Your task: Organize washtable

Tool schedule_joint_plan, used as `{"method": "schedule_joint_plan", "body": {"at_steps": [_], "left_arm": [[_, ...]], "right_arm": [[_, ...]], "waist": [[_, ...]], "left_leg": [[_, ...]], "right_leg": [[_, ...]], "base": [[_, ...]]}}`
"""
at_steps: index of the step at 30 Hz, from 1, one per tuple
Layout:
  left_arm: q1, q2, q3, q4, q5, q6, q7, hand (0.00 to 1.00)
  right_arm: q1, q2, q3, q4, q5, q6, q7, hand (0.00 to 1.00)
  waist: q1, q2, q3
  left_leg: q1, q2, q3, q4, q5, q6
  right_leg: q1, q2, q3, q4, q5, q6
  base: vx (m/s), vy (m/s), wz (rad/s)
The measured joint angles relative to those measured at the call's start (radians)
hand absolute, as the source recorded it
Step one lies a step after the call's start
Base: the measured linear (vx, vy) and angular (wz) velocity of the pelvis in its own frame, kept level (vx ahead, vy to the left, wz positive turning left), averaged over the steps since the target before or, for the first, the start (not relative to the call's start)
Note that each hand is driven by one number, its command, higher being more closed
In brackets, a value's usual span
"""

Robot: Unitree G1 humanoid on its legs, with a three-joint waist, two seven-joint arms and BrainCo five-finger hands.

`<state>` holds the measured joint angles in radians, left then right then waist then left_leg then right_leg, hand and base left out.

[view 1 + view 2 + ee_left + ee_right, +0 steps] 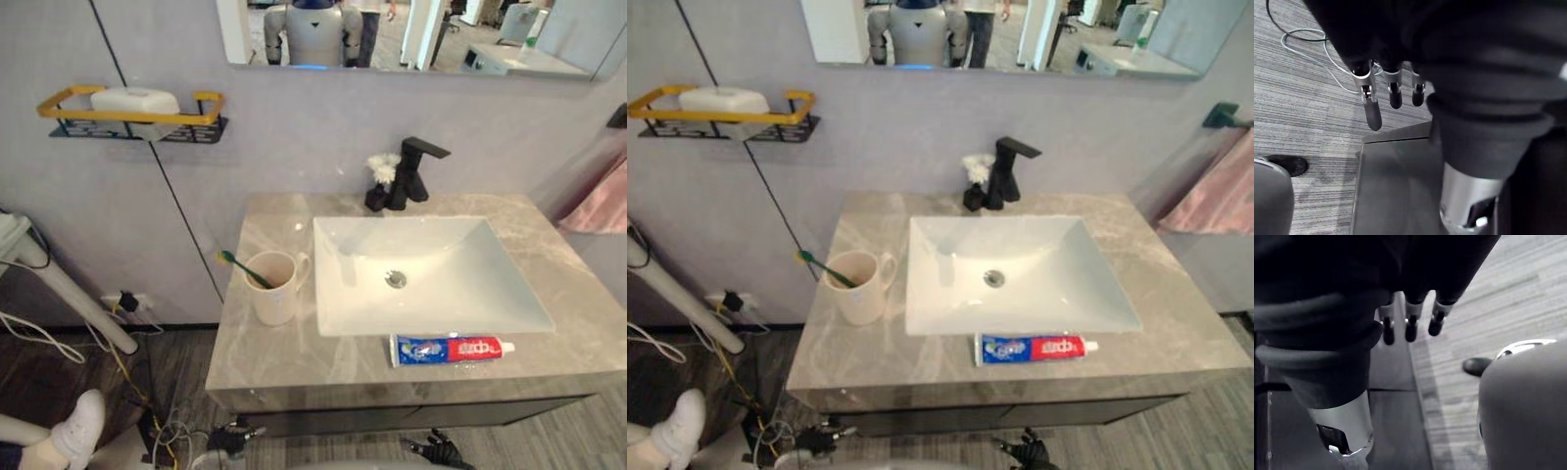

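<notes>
A cream mug point(274, 287) stands on the grey marble counter point(274, 357) left of the white sink point(343, 255), with a green toothbrush point(240, 266) leaning out of it. A blue, white and red toothpaste tube point(453, 349) lies flat along the counter's front edge before the sink. My left hand point(233, 439) hangs low below the counter's front, and my right hand point(438, 451) hangs likewise. In the wrist views the left hand's fingers point(1393, 93) and the right hand's fingers point(1410, 325) point down at the floor, relaxed and holding nothing.
A black faucet point(411, 171) stands behind the sink with a white tufted item point(382, 168) beside it. A yellow-railed wall shelf point(127, 116) holds a white soap bar point(135, 101). A pink towel point(600, 201) hangs at right. A person's white shoe point(78, 426) is at lower left.
</notes>
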<state>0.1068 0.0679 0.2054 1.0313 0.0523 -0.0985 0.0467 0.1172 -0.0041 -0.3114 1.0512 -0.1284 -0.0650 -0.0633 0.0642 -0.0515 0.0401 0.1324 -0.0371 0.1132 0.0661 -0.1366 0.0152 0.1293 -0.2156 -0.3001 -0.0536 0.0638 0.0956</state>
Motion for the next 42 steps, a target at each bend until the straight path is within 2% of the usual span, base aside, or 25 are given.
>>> {"method": "schedule_joint_plan", "body": {"at_steps": [3,6,12,14,15,23,28,31,36,39,42], "left_arm": [[0.0,-0.001,-0.007,0.001,0.0,0.0,0.001,0.0],[0.0,-0.006,-0.017,0.003,0.0,0.0,0.0,0.0],[0.002,-0.015,-0.017,0.005,0.0,0.0,0.0,0.0],[0.003,-0.018,-0.017,0.017,0.0,0.0,0.0,0.0],[-0.01,-0.026,-0.007,0.019,-0.001,0.003,0.002,0.0],[-0.01,-0.026,-0.008,0.019,-0.002,0.003,0.002,0.0],[-0.011,-0.022,-0.017,0.024,-0.023,0.003,0.004,0.0],[-0.013,-0.004,-0.029,0.036,-0.046,0.005,0.007,0.0],[0.003,0.035,-0.089,0.038,-0.044,0.001,0.005,0.0],[0.012,0.04,-0.085,0.038,-0.043,0.0,0.005,0.0],[0.035,0.044,-0.07,0.037,-0.05,-0.001,0.01,0.0]], "right_arm": [[0.004,-0.009,0.012,0.001,0.0,-0.001,0.0,0.0],[0.006,-0.026,0.015,0.0,0.0,-0.003,0.0,0.0],[0.01,-0.046,0.015,0.0,0.0,-0.003,-0.002,0.0],[0.01,-0.052,0.015,0.0,0.0,-0.003,-0.002,0.0],[0.037,-0.056,0.016,-0.017,0.0,-0.003,-0.003,0.0],[0.038,-0.056,0.015,-0.016,0.015,-0.003,-0.003,0.0],[0.043,-0.054,0.005,-0.012,0.118,-0.004,-0.002,0.0],[0.042,-0.047,-0.017,-0.006,0.171,-0.007,-0.004,0.0],[0.042,-0.054,-0.091,-0.024,0.177,-0.009,-0.033,0.0],[0.055,-0.091,-0.201,-0.098,0.174,-0.01,-0.054,0.0],[0.068,-0.13,-0.293,-0.254,0.174,-0.021,-0.091,0.0]], "waist": [[0.0,0.006,-0.001],[-0.004,0.02,0.0],[-0.011,0.027,0.0],[-0.023,0.031,-0.004],[-0.025,0.045,0.019],[-0.025,0.043,0.02],[-0.026,0.041,0.023],[-0.026,0.037,0.026],[-0.027,0.034,0.026],[-0.032,0.033,0.026],[-0.051,0.032,0.025]], "left_leg": [[0.001,0.001,0.001,-0.012,0.0,0.001],[0.003,0.013,-0.001,-0.017,0.005,-0.004],[0.006,0.036,-0.003,-0.039,0.017,-0.023],[0.008,0.041,-0.002,-0.049,0.02,-0.027],[0.023,0.064,0.006,-0.05,0.017,-0.033],[0.022,0.065,0.007,-0.05,0.017,-0.034],[0.029,0.066,0.016,-0.051,0.016,-0.035],[0.041,0.068,0.03,-0.051,0.014,-0.038],[0.056,0.071,0.056,-0.041,0.001,-0.041],[0.056,0.07,0.066,-0.025,-0.012,-0.037],[0.053,0.07,0.075,-0.028,-0.016,-0.04]], "right_leg": [[-0.011,0.005,0.002,0.001,-0.015,0.02],[-0.013,0.021,0.004,0.002,-0.015,0.02],[-0.015,0.045,0.004,-0.008,-0.014,0.019],[-0.013,0.054,0.005,-0.021,-0.011,0.015],[0.007,0.072,0.008,-0.038,-0.01,0.018],[0.005,0.073,0.009,-0.037,-0.01,0.017],[0.004,0.073,0.017,-0.035,-0.01,0.017],[0.005,0.075,0.034,-0.029,-0.01,0.017],[0.004,0.077,0.059,-0.017,-0.01,0.017],[0.002,0.075,0.068,-0.017,-0.011,0.016],[-0.012,0.076,0.079,-0.015,-0.012,0.015]], "base": [[-0.09,-0.064,-0.11],[-0.09,-0.068,-0.06],[-0.04,-0.062,0.0],[0.0,-0.037,-0.01],[0.0,0.0,0.0],[0.0,0.0,0.0],[0.0,0.0,-0.05],[-0.03,-0.004,-0.14],[-0.06,-0.003,-0.19],[-0.05,0.008,-0.11],[-0.01,0.007,-0.11]]}}
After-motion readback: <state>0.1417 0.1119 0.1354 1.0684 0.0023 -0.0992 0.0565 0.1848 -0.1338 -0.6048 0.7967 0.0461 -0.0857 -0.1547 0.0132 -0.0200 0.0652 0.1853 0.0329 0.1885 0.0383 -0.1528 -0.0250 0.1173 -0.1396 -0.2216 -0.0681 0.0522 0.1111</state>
